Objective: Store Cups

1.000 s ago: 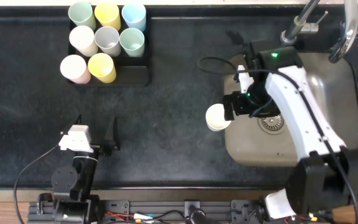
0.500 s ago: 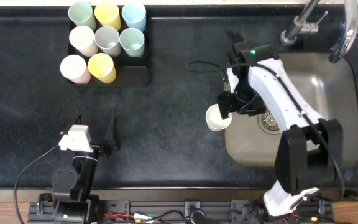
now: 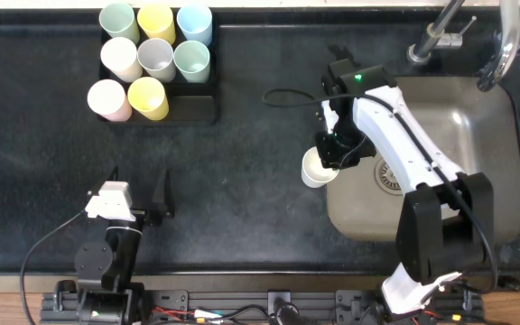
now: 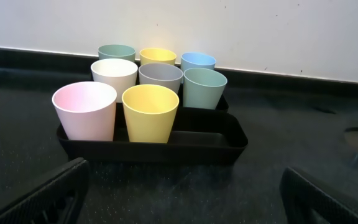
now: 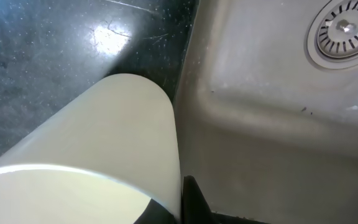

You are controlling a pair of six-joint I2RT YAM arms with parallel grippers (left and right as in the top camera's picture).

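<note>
My right gripper (image 3: 330, 152) is shut on a cream cup (image 3: 314, 169), held over the counter right at the sink's left rim. In the right wrist view the cream cup (image 5: 98, 155) lies tilted, mouth toward the camera, beside the sink wall (image 5: 278, 124). A black tray (image 3: 199, 110) at the back left holds several pastel cups (image 3: 148, 97); its front right slot is bare. My left gripper (image 3: 140, 187) rests open near the front left, facing the tray (image 4: 204, 140) from a distance, with nothing between its fingers.
The steel sink (image 3: 477, 117) with its drain (image 5: 344, 28) takes up the right side, and a faucet (image 3: 436, 32) stands behind it. Dark counter (image 3: 242, 181) stretches between the tray and the sink.
The right gripper has moved slightly leftward and down and closed on the cream cup. The left arm has stayed still.
</note>
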